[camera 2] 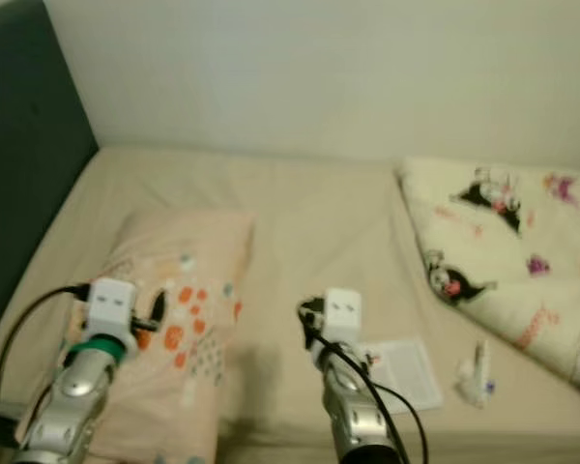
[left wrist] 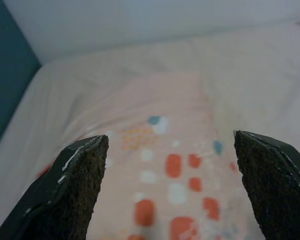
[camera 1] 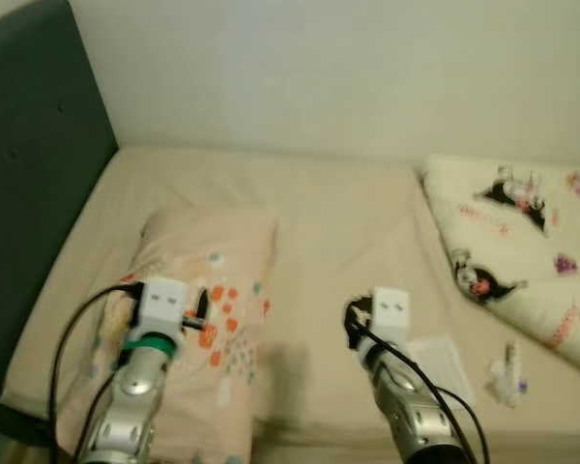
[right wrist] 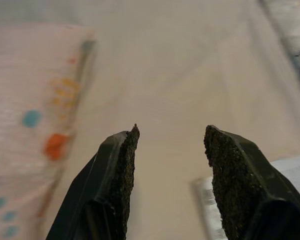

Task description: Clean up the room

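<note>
1 beige bed (camera 1: 338, 222) with pillow (camera 1: 208, 290), patterned blanket (camera 1: 522, 246), dark headboard (camera 1: 29, 164).

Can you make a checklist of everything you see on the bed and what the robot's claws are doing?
Surface: bed with a beige sheet, slightly wrinkled.
Job's things: pink pillow with orange and blue spots on the robot's left; cream cartoon-print blanket bunched on its right.
Clutter: white paper packet beside the right arm; small white toy-like item, too small to identify.
Grippers: left gripper open above the pillow; right gripper open above the sheet, near the packet.
Cables: black cable looping off the left arm; others along the right arm.
Surroundings: dark headboard, pale wall.
</note>
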Controlling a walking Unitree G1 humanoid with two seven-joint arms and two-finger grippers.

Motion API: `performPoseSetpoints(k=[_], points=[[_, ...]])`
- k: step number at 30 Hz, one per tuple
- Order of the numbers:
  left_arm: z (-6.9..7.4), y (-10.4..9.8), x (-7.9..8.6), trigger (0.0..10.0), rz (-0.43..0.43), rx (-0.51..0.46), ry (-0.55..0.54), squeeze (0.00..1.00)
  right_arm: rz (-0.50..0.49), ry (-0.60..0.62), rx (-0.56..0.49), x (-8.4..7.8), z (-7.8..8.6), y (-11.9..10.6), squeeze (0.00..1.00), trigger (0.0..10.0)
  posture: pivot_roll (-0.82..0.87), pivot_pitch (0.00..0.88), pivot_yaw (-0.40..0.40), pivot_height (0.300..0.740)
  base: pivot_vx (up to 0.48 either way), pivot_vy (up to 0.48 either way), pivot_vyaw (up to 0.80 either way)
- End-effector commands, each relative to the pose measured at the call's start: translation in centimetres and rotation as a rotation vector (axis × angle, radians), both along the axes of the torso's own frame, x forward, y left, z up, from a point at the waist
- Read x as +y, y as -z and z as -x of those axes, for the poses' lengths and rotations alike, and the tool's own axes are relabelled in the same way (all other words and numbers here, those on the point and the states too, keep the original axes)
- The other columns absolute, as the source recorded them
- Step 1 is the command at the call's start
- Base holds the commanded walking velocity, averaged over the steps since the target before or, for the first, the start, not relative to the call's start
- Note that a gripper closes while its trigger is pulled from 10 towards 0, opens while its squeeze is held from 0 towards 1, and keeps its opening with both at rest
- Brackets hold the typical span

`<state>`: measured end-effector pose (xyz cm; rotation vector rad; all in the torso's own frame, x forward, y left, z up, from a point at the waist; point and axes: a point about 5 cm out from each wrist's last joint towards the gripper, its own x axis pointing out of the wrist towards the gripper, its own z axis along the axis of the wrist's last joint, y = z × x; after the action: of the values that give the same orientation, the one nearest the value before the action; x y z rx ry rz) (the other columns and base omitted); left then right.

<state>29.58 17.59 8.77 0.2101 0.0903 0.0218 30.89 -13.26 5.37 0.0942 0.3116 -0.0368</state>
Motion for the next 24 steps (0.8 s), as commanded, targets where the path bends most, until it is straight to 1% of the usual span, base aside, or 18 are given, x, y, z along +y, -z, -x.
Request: performPoseSetpoints(k=[1,14,24], points=[[0.23,0.49,-0.06,10.0,0.006,0.023,-0.003,0.0,-0.007,0.003,0.028,0.02,0.33,0.58,0.0,10.0,0.12,0.0,-0.019,0.74,0.0,-0.465,0.0],[0.41,0.7,-0.18,10.0,0.011,0.03,-0.006,0.0,0.02,-0.015,0.035,0.1,0.36,0.69,0.0,10.0,0.12,0.0,-0.022,0.74,0.0,-0.465,0.0],[0.37,0.65,-0.28,10.0,0.013,0.024,-0.011,0.0,0.024,0.007,0.027,-0.29,0.31,0.52,0.0,10.0,0.11,0.0,-0.027,0.74,0.0,-0.465,0.0]])
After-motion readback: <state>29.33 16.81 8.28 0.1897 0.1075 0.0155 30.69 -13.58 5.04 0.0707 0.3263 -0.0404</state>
